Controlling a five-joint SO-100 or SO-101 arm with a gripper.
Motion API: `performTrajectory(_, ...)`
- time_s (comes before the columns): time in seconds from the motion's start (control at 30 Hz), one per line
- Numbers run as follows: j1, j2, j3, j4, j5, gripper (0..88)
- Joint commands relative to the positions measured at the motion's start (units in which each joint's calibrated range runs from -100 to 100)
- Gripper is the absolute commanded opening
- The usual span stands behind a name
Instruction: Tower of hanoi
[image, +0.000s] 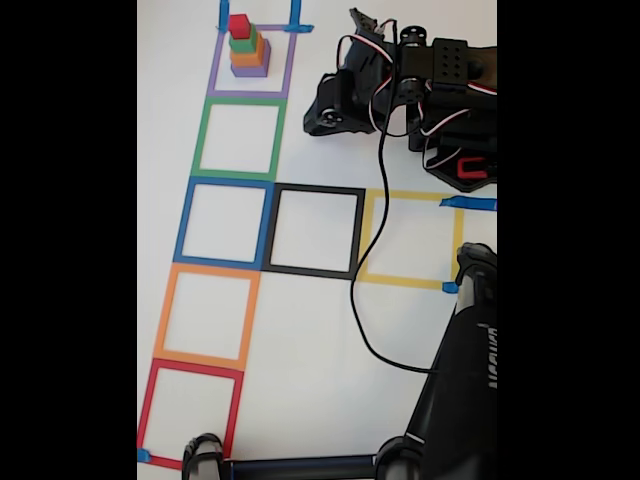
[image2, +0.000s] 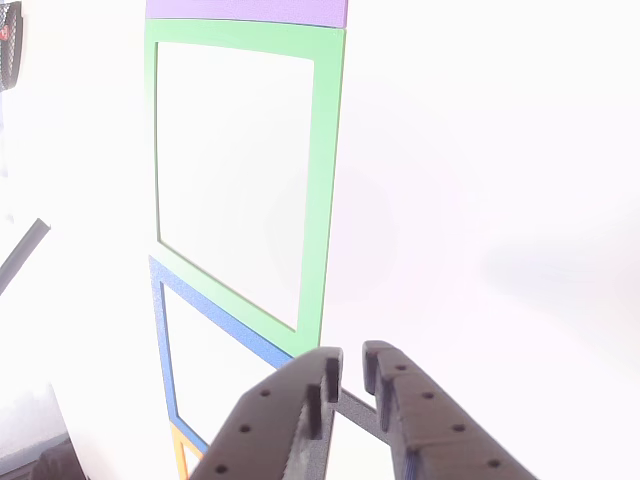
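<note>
In the other view the black fingers (image2: 348, 372) rise from the bottom edge, their tips drawn almost together with only a thin slit between them and nothing held; they hang over the white counter (image2: 480, 200) just beside the corner where the blue tape square (image2: 160, 340) meets the green tape square (image2: 325, 170). A strip of the purple tape square (image2: 250, 10) crosses the top of that view.

In the fixed view, nearest the camera, a black stand (image: 460, 400) fills the lower right, and a black cable (image: 362, 300) loops up from it to the arm (image: 410, 95) folded at the upper right. A column of tape squares runs away up the left side: red (image: 190, 415), then orange (image: 205, 315), blue, green and, farthest, purple. To the right of the blue one sit a black tape square (image: 315, 230) and a yellow tape square (image: 410, 238), side by side (each square in the column and row shares an edge with its neighbour).

The tower of hanoi stands inside the purple square, well apart from the arm: the purple block (image: 250, 68) at the bottom, the orange block (image: 247, 56), the green block (image: 243, 43), and the red block (image: 239, 26) on top.
</note>
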Motion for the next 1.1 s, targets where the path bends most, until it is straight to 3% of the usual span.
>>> performTrajectory(0.0,0.27,-1.27,0.53,-1.18,0.95,0.2)
performTrajectory(0.53,0.27,-1.27,0.53,-1.09,0.78,0.2)
performTrajectory(0.73,-1.07,-1.27,0.44,-0.85,7.55,0.4)
performTrajectory(0.83,-1.07,-1.27,0.44,-0.85,7.55,0.2)
performTrajectory(0.9,-1.55,-1.27,0.44,-0.85,5.01,0.2)
performTrajectory(1.07,-2.22,-1.27,-0.2,-3.44,13.46,0.2)
